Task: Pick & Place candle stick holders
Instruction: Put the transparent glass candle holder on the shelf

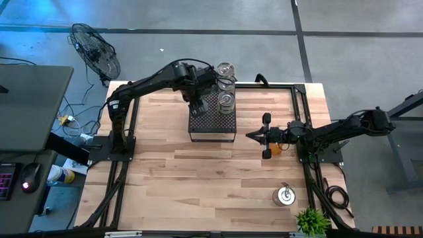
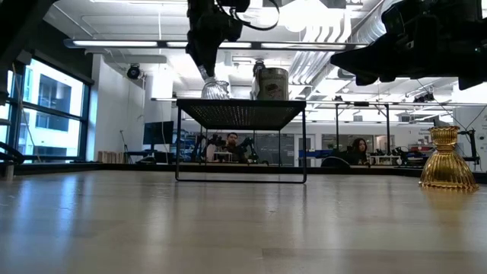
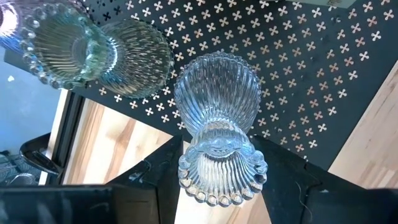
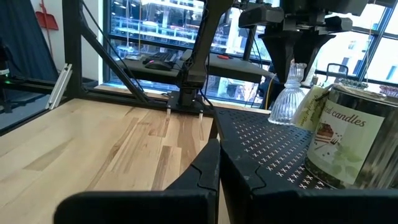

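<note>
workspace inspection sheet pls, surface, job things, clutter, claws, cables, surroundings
surface: wooden table, black perforated box on it.
job's things: clear ribbed holder upright on the box; two glass holders beside it; amber holder and silvery holder on the table.
clutter: candle tin on the box, small plant.
claws: left claw astride the ribbed holder's stem; right claw shut, empty.
cables: coil at the table's right edge.
surroundings: fan, people seated.

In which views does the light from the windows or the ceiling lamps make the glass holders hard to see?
Low view: bright ceiling lamps sit behind the clear holder on the black perforated box, so it looks pale. Right wrist view: window light washes out the same holder. Left wrist view: its ribs show sharply.
</note>
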You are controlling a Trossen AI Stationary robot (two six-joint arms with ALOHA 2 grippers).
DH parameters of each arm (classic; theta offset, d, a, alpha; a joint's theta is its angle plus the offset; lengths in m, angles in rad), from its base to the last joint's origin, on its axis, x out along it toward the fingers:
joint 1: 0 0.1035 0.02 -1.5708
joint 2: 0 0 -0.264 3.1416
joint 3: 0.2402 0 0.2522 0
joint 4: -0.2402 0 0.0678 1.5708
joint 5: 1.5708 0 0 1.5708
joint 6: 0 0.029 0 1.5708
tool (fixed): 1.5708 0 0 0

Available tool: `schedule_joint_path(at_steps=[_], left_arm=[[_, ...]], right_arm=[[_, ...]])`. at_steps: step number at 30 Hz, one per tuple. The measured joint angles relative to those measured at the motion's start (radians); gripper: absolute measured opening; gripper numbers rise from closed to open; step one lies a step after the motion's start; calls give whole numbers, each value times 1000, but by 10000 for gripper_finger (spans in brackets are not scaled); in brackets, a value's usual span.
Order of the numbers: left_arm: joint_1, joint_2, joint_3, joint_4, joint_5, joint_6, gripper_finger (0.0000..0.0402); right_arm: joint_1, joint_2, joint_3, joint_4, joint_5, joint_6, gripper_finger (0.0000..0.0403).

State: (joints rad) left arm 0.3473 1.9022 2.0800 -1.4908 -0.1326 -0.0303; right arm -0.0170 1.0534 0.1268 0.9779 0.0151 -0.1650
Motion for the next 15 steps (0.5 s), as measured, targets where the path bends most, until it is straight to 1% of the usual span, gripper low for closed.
schedule_joint_path(at_steps=[5,11,15], left_arm=[[0,0,0,1,0,2,169],[0,-1,0,2,-5,8,199],[0,-1,0,14,-7,22,206]], right_arm=[[0,0,0,7,0,0,2],[0,0,0,6,-1,0,2],[0,0,0,6,-1,0,1]])
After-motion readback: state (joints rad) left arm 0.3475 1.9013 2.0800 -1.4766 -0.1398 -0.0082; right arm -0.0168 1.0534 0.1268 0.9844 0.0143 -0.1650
